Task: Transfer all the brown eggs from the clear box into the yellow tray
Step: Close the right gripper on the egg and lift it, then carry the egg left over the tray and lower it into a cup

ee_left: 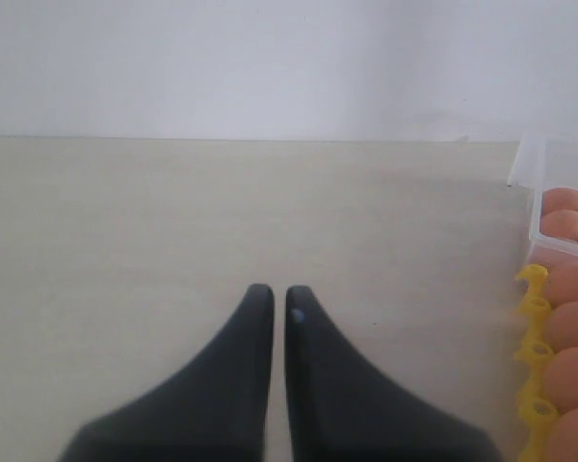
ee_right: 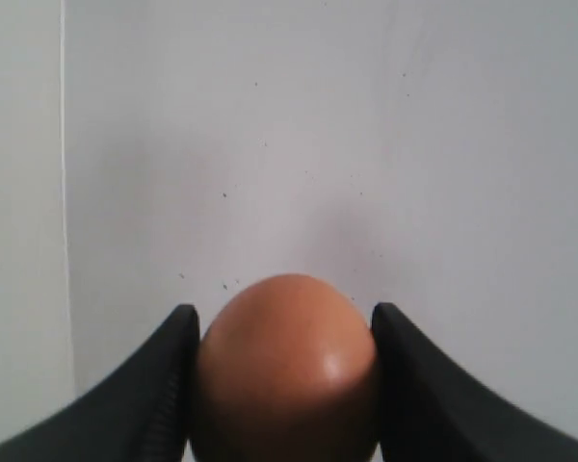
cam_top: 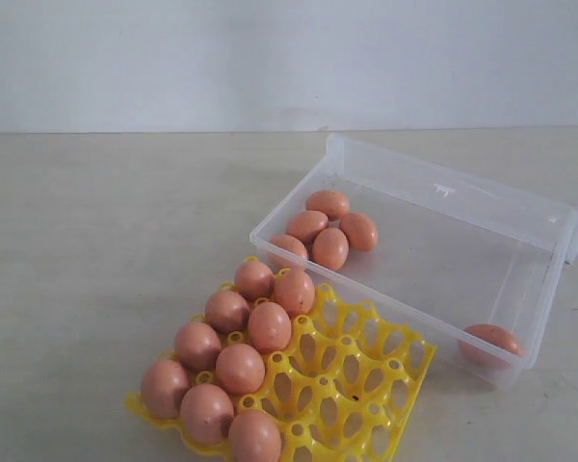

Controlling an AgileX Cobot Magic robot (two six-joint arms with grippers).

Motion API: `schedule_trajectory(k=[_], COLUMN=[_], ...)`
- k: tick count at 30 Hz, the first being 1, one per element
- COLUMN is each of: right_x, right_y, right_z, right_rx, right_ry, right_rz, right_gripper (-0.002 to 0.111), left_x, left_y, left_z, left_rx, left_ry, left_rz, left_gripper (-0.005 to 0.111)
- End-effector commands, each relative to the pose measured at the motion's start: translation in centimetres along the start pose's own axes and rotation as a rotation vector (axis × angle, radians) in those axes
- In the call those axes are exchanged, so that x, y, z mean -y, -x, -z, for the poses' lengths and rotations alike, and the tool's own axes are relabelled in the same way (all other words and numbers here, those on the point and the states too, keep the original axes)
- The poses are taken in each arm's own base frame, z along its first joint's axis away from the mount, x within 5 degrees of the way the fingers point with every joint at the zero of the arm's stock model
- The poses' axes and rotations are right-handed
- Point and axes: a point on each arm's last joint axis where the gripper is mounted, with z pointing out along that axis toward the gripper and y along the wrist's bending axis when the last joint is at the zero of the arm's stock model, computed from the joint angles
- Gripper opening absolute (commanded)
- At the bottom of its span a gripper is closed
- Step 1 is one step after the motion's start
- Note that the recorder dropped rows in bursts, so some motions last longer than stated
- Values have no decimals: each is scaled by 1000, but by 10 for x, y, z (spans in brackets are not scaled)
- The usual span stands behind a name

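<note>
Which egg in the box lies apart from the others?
The egg in the box's near right corner, alone against the wall; the others bunch together at the opposite end.

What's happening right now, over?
Left gripper shut, empty. Right gripper shut on brown egg. Six eggs in clear box, nine in yellow tray.

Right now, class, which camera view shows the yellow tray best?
The exterior view: the yellow tray lies nearly whole there, brown eggs filling its left cups. The left wrist view catches only a strip of its pegged edge. The right wrist view shows none of it.
</note>
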Motion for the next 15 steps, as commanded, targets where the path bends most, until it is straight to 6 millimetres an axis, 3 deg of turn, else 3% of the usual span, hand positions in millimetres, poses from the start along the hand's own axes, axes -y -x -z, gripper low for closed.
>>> schedule_trajectory(k=[1,5,8,13,15], right_x=[-1,-21,-51,-98,-105], right_y=[-12,-34,-46,-69,-79], right_z=[-22,-44,-52,-37,-32], right_rx=[70,71,63,-54,-144], right_ry=[9,124,354,936,1034], right_rz=[-345,-475,-442,-409,-395], right_gripper=[0,0,0,0,0], left_x=[0,0,0,0,0], left_y=[-1,-1,-1,-1,-1], left_z=[0,0,0,0,0], left_rx=[0,0,2,4,4], left_ry=[-4,-4,-4,-4,-4], left_rz=[-3,-3,-3,-3,-3], left_gripper=[4,4,4,4,4])
